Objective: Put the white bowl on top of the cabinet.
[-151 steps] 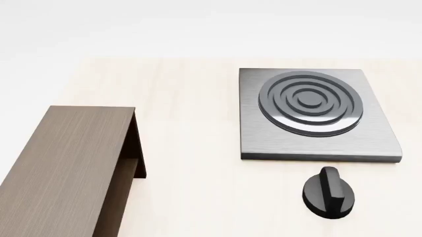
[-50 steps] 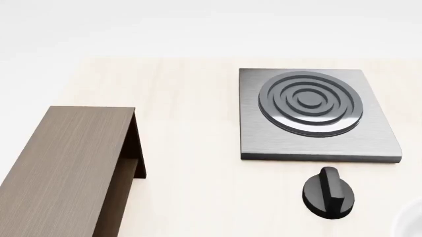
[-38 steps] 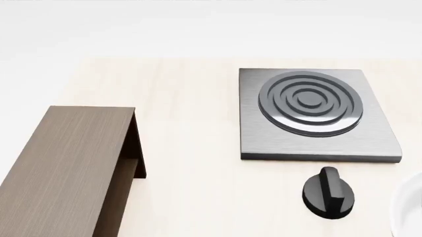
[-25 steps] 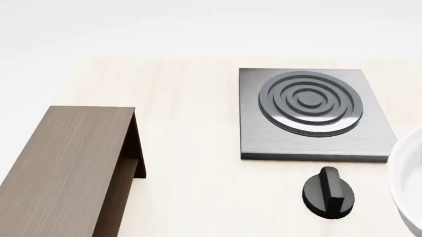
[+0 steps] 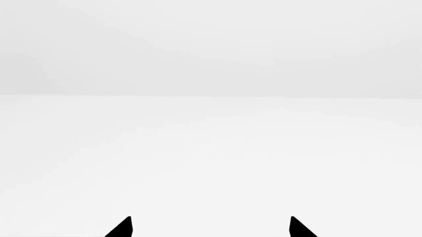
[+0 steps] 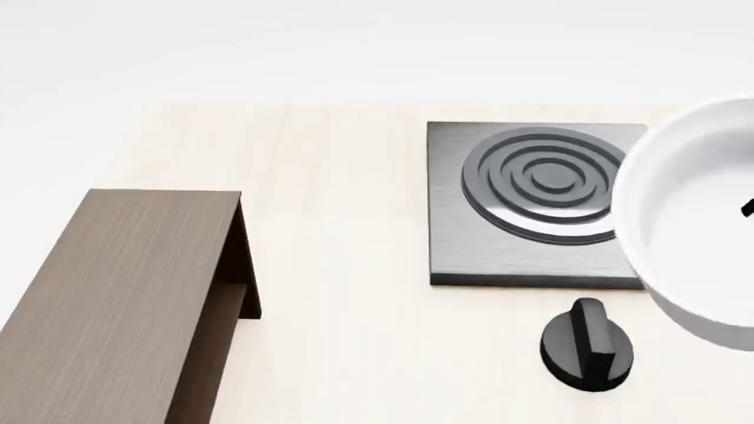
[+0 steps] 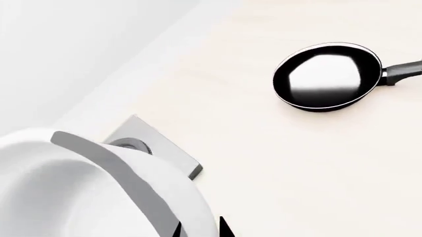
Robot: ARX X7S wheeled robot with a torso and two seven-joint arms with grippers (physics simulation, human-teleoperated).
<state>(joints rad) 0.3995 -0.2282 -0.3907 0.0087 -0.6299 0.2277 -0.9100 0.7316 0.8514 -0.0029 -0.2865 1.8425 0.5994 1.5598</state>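
One white bowl (image 6: 689,221) — unmarked, cabinet (image 6: 112,300) apart

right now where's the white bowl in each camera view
Head view: the white bowl is at the right edge, cut off by the frame, overlapping the stove plate.
Right wrist view: the bowl fills the lower left corner, with the end effector finger across its rim.
Left wrist view: not in it.
Shared landmark: the stove plate, just past the bowl in both.

Grey stove plate (image 6: 518,212), black knob (image 6: 587,346) nearby — frying pan (image 7: 327,76) apart.
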